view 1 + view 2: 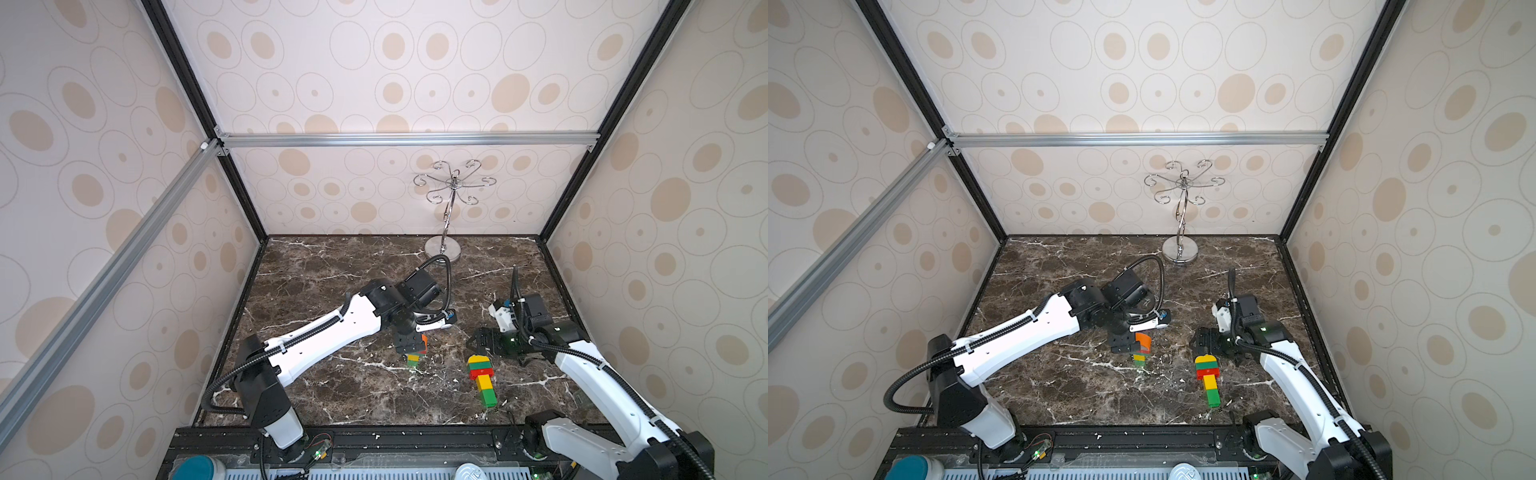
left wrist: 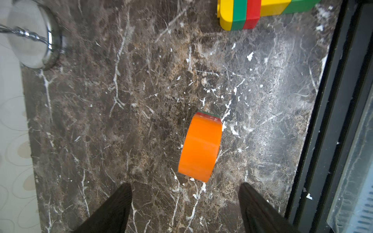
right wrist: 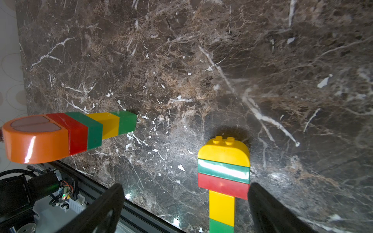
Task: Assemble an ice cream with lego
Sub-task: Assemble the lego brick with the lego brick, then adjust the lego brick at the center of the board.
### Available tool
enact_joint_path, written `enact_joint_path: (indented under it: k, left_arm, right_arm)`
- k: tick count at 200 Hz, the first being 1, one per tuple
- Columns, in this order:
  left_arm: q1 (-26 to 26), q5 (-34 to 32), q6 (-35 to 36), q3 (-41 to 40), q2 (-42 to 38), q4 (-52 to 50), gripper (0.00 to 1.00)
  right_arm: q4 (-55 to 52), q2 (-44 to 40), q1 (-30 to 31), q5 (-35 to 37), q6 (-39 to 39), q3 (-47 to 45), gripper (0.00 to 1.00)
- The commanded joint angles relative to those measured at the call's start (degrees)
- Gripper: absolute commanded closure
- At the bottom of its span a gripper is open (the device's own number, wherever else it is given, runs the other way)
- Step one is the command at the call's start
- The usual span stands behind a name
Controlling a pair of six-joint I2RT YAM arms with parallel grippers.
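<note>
Two stacks of chunky studded plastic lego bricks are on the dark brown marble-patterned counter (image 1: 332,274). Nearer the middle, the stack topped by an orange half-round dome (image 2: 199,145), with red, green, yellow and green bricks beneath, stands on its narrow green end. The left end effector (image 2: 185,186) hangs above it, released, its black fingers (image 2: 117,205) spread wide and clear of the dome. The yellow-domed stack (image 3: 224,171) of green, red, yellow and green bricks lies flat just beside the right end effector (image 3: 185,185), which is likewise spread apart and grasps nothing. A silver hooked metal stand (image 1: 444,248) stands at the back of the counter, well apart from both.
</note>
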Motion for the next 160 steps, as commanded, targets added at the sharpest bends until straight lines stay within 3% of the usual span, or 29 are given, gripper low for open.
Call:
enact_joint_path:
  k: [1, 50, 72, 160]
  left_arm:
    - [-0.35, -2.21, -0.75, -0.59, -5.36, 4.79, 0.15]
    - [0.29, -7.34, -6.11, -12.65, -21.18, 23.89, 0.06]
    - [1.66, -8.91, -9.94, -16.36, -25.48, 27.66, 0.05]
    - [15.18, -6.38, -26.38, -39.89, -41.23, 47.60, 0.06]
  right_arm:
    - [-1.46, -1.44, 3.40, 3.01, -0.33, 0.77, 0.02]
    - [-1.72, -6.01, 11.85, 11.83, 3.51, 2.40, 0.01]
    - [-0.79, -8.43, 16.62, 16.26, 5.99, 2.10, 0.02]
    - [9.71, -6.85, 49.21, 45.37, 20.87, -0.63, 0.02]
